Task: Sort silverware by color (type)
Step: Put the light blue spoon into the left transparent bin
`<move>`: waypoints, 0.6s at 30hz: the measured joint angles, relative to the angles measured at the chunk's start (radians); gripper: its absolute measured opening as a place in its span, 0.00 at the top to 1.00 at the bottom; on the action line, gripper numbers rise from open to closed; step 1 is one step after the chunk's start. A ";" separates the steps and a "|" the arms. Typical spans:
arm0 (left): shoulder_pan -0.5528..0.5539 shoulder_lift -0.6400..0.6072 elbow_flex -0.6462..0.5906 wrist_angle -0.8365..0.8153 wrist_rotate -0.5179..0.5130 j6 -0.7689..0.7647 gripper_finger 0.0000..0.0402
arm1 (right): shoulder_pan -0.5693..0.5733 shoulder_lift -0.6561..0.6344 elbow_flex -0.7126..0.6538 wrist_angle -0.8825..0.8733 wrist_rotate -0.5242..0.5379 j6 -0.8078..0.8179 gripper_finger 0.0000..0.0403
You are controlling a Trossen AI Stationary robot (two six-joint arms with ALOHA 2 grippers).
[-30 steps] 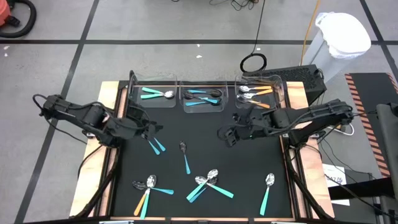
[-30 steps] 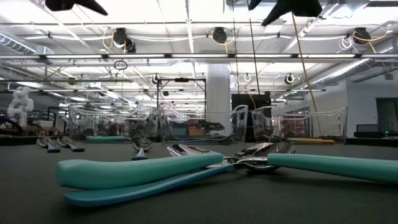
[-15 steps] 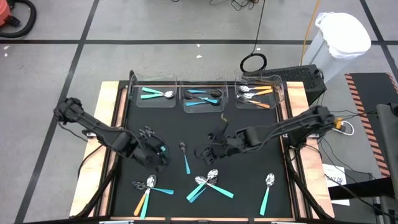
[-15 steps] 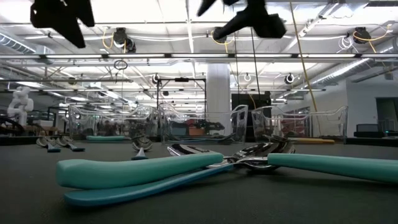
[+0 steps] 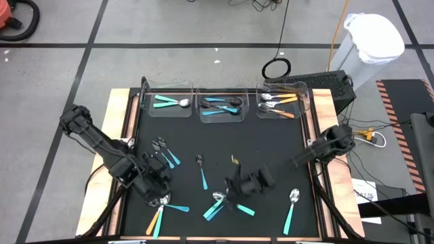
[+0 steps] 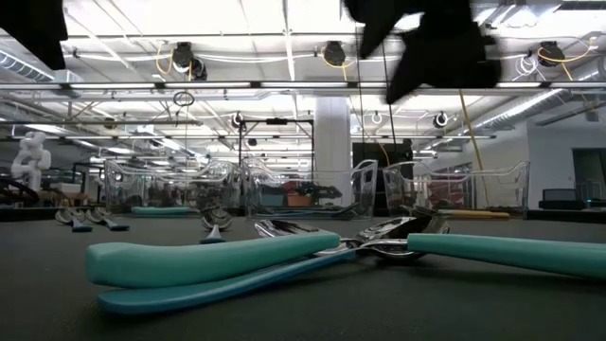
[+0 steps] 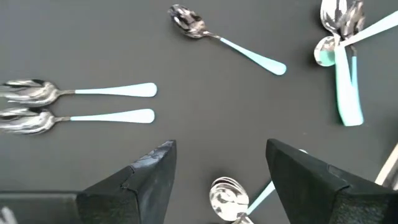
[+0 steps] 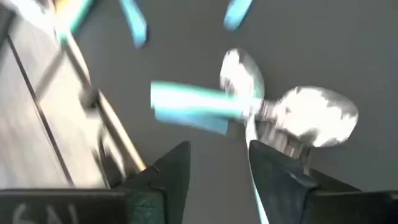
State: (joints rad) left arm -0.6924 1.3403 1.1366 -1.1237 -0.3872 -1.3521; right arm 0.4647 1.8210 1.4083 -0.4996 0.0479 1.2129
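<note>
The silverware (image 5: 224, 200) lay scattered over the near half of the black counter (image 5: 271, 142): a crossed cluster of teal-handled spoons (image 5: 227, 202) near the middle of the near edge, a single teal spoon (image 5: 291, 207) toward the near right corner, a crossed orange, teal and blue group (image 5: 159, 210) toward the near left corner, two light blue spoons (image 5: 166, 154) by the left edge, and one more blue spoon (image 5: 202, 173) near the centre. Along the far edge stood three clear bins (image 5: 220, 105), holding teal, blue and orange pieces from left to right. The left gripper (image 5: 154, 184) hung over the near left group, its fingers (image 7: 149, 174) spread wide and holding nothing. The right gripper (image 5: 237, 186) hovered right above the crossed cluster, fingers (image 8: 168, 171) parted and empty, spoon bowls (image 8: 298, 115) showing beyond them.
</note>
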 joint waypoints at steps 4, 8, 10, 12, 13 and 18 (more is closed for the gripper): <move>-0.025 0.000 0.000 -0.012 -0.036 -0.032 0.38 | 0.085 0.052 0.000 -0.040 0.064 -0.024 0.65; -0.052 0.000 0.000 -0.008 -0.073 -0.098 0.38 | 0.132 0.105 0.000 -0.049 0.115 -0.086 0.65; -0.071 0.000 0.000 -0.008 -0.084 -0.110 0.38 | 0.144 0.136 0.000 -0.052 0.120 -0.143 0.64; -0.085 0.000 0.000 -0.007 -0.098 -0.115 0.38 | 0.152 0.166 0.000 -0.052 0.159 -0.225 0.62; -0.089 0.000 0.000 -0.009 -0.108 -0.130 0.38 | 0.156 0.177 0.000 -0.055 0.195 -0.249 0.61; -0.098 0.000 0.000 0.004 -0.141 -0.162 0.38 | 0.158 0.228 0.003 -0.078 0.255 -0.235 0.59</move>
State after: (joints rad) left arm -0.7907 1.3403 1.1366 -1.1198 -0.5285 -1.5139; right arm 0.6223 2.0490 1.4109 -0.5774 0.3026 0.9784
